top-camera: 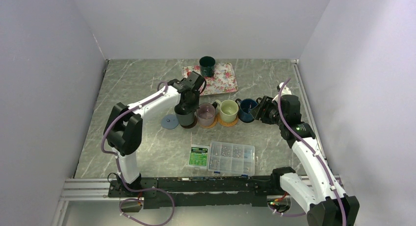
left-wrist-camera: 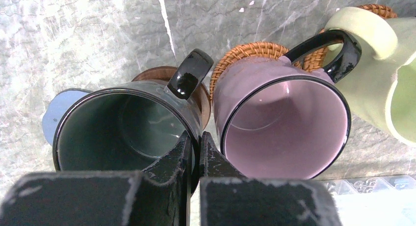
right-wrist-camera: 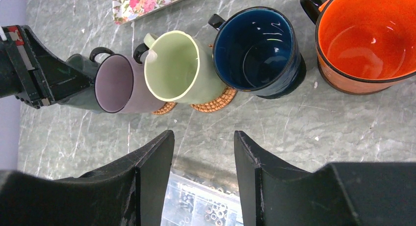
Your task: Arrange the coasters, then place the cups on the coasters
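- A grey table [top-camera: 137, 84] with pale marble veining sits between plain white walls.
- At the back lies a rectangular floral tray [top-camera: 223, 81], and a dark teal mug [top-camera: 207, 66] stands upright on it.
- The other mugs stand in a row across the middle of the table.
- The left gripper [left-wrist-camera: 197, 138] is pinched tight on the rim of the dark grey-green mug [left-wrist-camera: 122, 123], with one finger inside the glossy wall and one outside.
- This mug is over a round dark brown coaster [left-wrist-camera: 149, 75]. I cannot tell whether it rests on it.
- A thin light blue coaster [left-wrist-camera: 56, 113] lies just beside the mug, partly hidden behind it.
- Next in the row is the mauve mug [left-wrist-camera: 284, 128], which has a black rim and a looped black handle. It sits on a woven tan coaster [left-wrist-camera: 245, 52].
- The pale green mug [left-wrist-camera: 387, 79] is matte and sits on a second woven coaster [left-wrist-camera: 377, 10].
- The navy mug [right-wrist-camera: 255, 49] and then the orange mug [right-wrist-camera: 368, 35] come next. Both are glazed and shiny inside.
- The right gripper [right-wrist-camera: 203, 152] is about halfway open with nothing in it, well above the table near the right end of the row.
- A clear plastic box [top-camera: 231, 158] of small parts lies near the arm bases.
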